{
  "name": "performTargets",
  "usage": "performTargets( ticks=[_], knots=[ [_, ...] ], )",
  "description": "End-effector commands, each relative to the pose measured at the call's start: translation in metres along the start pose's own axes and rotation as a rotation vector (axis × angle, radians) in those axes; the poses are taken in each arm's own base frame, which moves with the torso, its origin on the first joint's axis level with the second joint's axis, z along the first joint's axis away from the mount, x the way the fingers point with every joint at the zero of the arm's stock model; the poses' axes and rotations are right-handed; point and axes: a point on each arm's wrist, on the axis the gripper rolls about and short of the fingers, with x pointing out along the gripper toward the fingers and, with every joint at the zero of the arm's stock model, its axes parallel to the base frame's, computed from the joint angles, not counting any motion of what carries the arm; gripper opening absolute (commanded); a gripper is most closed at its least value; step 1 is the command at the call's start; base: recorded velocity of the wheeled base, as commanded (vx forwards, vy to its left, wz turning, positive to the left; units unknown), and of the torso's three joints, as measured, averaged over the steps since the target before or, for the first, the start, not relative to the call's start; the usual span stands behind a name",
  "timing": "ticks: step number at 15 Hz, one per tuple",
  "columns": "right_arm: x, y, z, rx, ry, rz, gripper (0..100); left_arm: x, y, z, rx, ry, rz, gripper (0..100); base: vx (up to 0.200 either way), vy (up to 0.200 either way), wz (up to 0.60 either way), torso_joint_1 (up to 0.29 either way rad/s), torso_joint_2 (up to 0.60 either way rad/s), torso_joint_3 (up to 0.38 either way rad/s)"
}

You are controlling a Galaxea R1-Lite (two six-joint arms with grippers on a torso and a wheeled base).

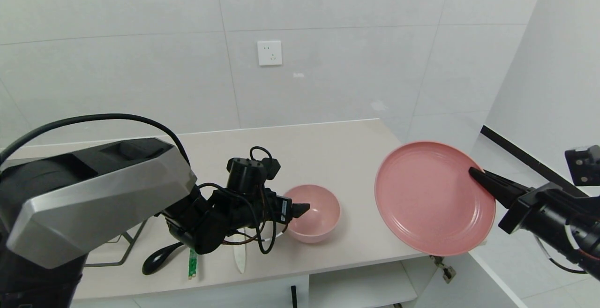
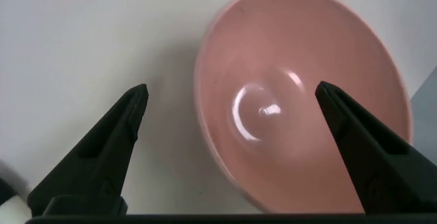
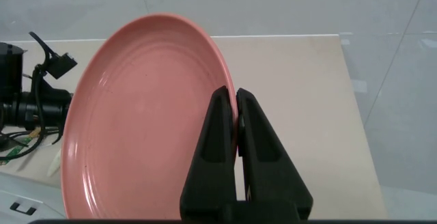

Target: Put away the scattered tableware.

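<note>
Pink plate [image 1: 431, 198] is held tilted over the 3 o'clock edge of the counter [image 1: 328, 153]. Right gripper [image 1: 473, 173] is clamped on the plate rim at 2 o'clock. Pink bowl [image 1: 315, 214] stands upright on the counter at 9 o'clock of the plate. Left gripper [image 2: 232, 91] is spread wide, astride the bowl's 9 o'clock rim. Black spoon [image 1: 157, 259] lies at 8 o'clock of the bowl.

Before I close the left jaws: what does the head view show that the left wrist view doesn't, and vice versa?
Head view only: the right gripper, shut on the rim of the tilted pink plate at the right end of the counter; a black spoon, a green utensil and a white utensil near its front edge. Left wrist view only: the left gripper with jaws open, one over the pink bowl, one over bare counter. Both: pink bowl, counter, left gripper.
</note>
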Motion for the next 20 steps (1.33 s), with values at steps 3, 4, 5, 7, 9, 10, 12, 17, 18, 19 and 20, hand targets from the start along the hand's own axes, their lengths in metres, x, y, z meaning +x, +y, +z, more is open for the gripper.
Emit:
performTargets(
  ticks=[3, 4, 5, 7, 9, 10, 12, 17, 18, 19, 20],
  knots=[
    [0.0, 0.0, 0.001, -0.001, -0.003, 0.001, 0, 0.007, -0.005, -0.017, 0.007, 0.048, 0.034, 0, 0.0, 0.0, 0.0, 0.0, 0.0, 0.0],
    [0.0, 0.0, 0.001, -0.001, -0.003, 0.001, 0, 0.007, -0.007, -0.017, 0.011, 0.047, 0.031, 0, 0.0, 0.0, 0.0, 0.0, 0.0, 0.0],
    [0.0, 0.0, 0.001, -0.001, -0.003, 0.001, 0, 0.007, -0.008, -0.016, 0.012, 0.042, 0.031, 0, 0.0, 0.0, 0.0, 0.0, 0.0, 0.0],
    [0.0, 0.0, 0.001, -0.001, -0.003, 0.001, 0, -0.009, -0.009, 0.001, 0.016, -0.015, 0.057, 0, 0.0, 0.0, 0.0, 0.0, 0.0, 0.0],
    [0.0, 0.0, 0.001, -0.002, -0.006, 0.001, 0, -0.035, -0.013, 0.023, 0.019, -0.068, 0.057, 0, 0.0, 0.0, 0.0, 0.0, 0.0, 0.0],
    [0.0, 0.0, 0.001, -0.002, -0.006, 0.001, 0, -0.044, -0.015, 0.029, 0.019, -0.077, 0.06, 0, 0.0, 0.0, 0.0, 0.0, 0.0, 0.0],
    [0.0, 0.0, 0.001, -0.002, -0.005, 0.001, 0, -0.062, -0.019, 0.036, 0.026, -0.105, 0.055, 0, 0.0, 0.0, 0.0, 0.0, 0.0, 0.0],
    [-0.001, 0.001, 0.003, -0.005, -0.017, 0.002, 0, -0.114, -0.027, 0.037, 0.02, -0.122, 0.036, 0, 0.0, 0.0, 0.0, 0.0, 0.0, 0.0],
    [-0.001, 0.001, 0.003, -0.005, -0.017, 0.002, 0, -0.118, -0.023, 0.039, 0.008, -0.135, 0.053, 0, 0.0, 0.0, 0.0, 0.0, 0.0, 0.0],
    [-0.001, 0.001, 0.003, -0.005, -0.017, 0.002, 0, -0.123, -0.02, 0.039, -0.001, -0.14, 0.065, 0, 0.0, 0.0, 0.0, 0.0, 0.0, 0.0],
    [-0.001, 0.0, 0.004, -0.006, -0.02, 0.001, 0, -0.133, -0.018, 0.038, -0.017, -0.149, 0.073, 0, 0.0, 0.0, 0.0, 0.0, 0.0, 0.0]
  ],
)
